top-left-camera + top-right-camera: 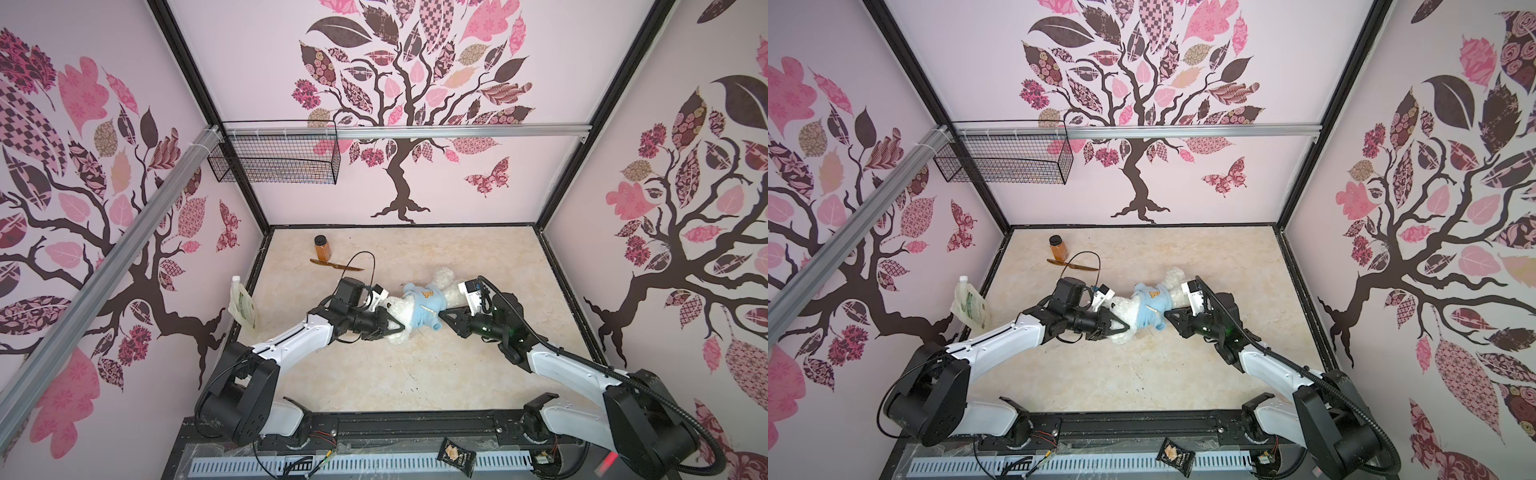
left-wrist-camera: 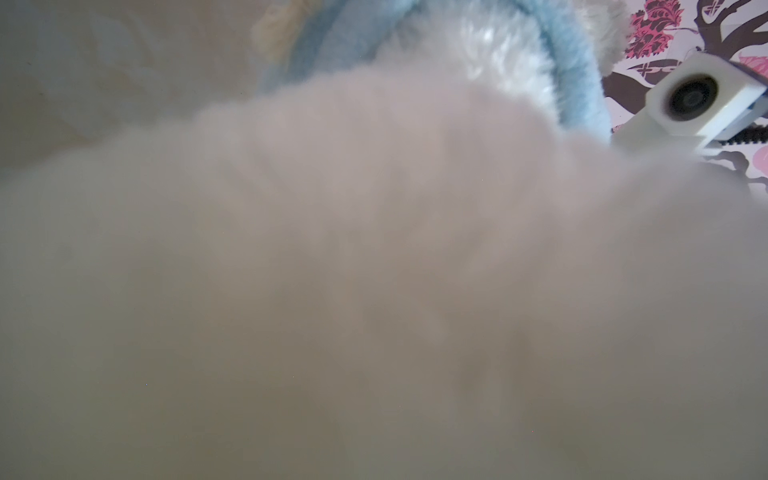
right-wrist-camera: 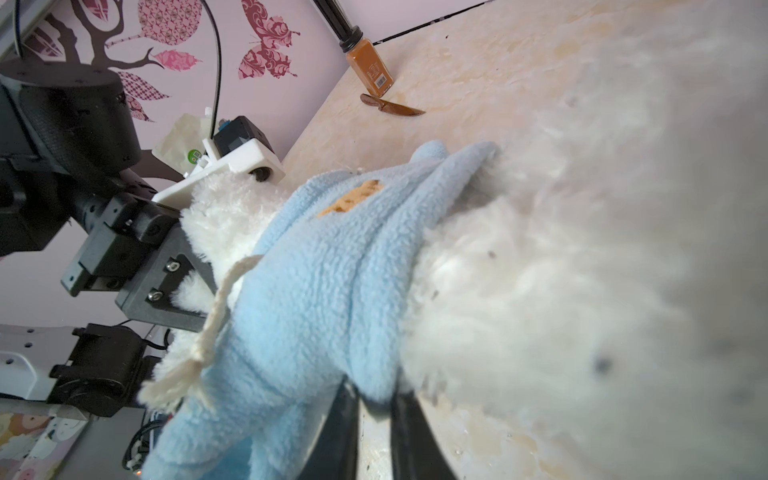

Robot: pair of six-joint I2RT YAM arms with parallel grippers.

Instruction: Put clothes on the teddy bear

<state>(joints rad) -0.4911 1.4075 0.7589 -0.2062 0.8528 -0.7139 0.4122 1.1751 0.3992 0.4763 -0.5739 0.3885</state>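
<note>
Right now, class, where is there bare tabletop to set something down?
Bare: the table behind and right of the teddy bear, and the near strip between left arm and right arm. Crowded: around the bear; the far-left corner holds jar and knife.

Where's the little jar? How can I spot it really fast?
Find the big tree on the back wall, then look down to the far left corner of the table. A small jar stands upright there, with a brown knife lying just in front of it. The jar is the only thing with a black lid and orange-brown filling.
</note>
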